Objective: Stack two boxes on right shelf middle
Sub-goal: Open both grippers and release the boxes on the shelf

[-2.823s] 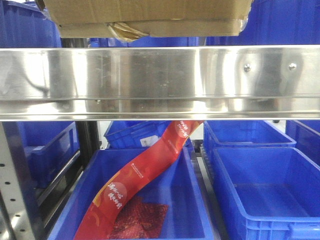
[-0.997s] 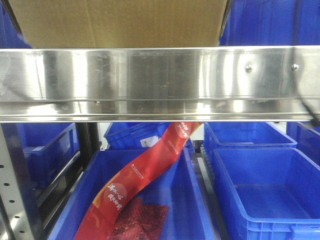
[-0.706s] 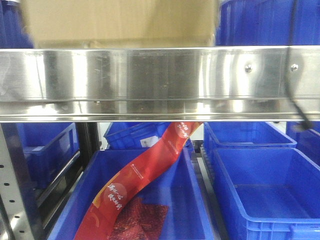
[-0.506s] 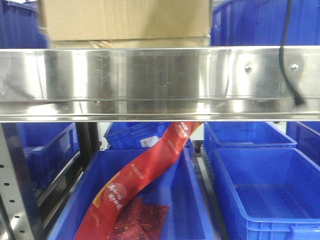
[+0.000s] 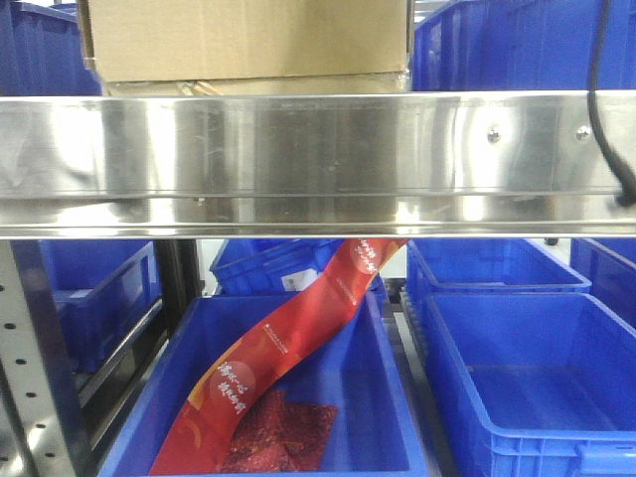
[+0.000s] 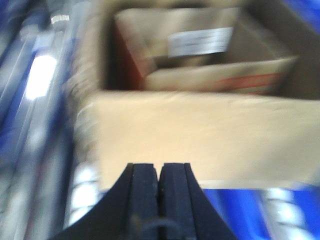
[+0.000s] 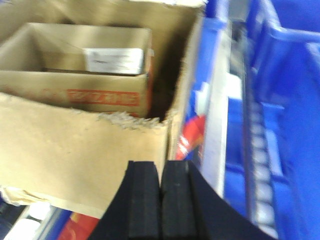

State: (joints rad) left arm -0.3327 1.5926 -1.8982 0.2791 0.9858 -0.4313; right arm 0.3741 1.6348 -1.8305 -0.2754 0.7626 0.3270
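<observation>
A large brown cardboard box (image 5: 245, 38) sits at the top of the front view, its lower part showing just above the stainless-steel shelf rail (image 5: 318, 159). The rail spans the full frame width, with two rivets (image 5: 490, 133) toward its right. In the wrist views the large box is open-topped, its near wall torn along the top edge, and holds a smaller carton with a white label (image 7: 117, 60). The left gripper (image 6: 159, 185) and right gripper (image 7: 160, 192) are both clenched pad to pad, grasping nothing, at the lower centre of their frames. Below the rail, blue plastic bins (image 5: 517, 378) stand; a red printed banner (image 5: 288, 348) drapes into the left one.
</observation>
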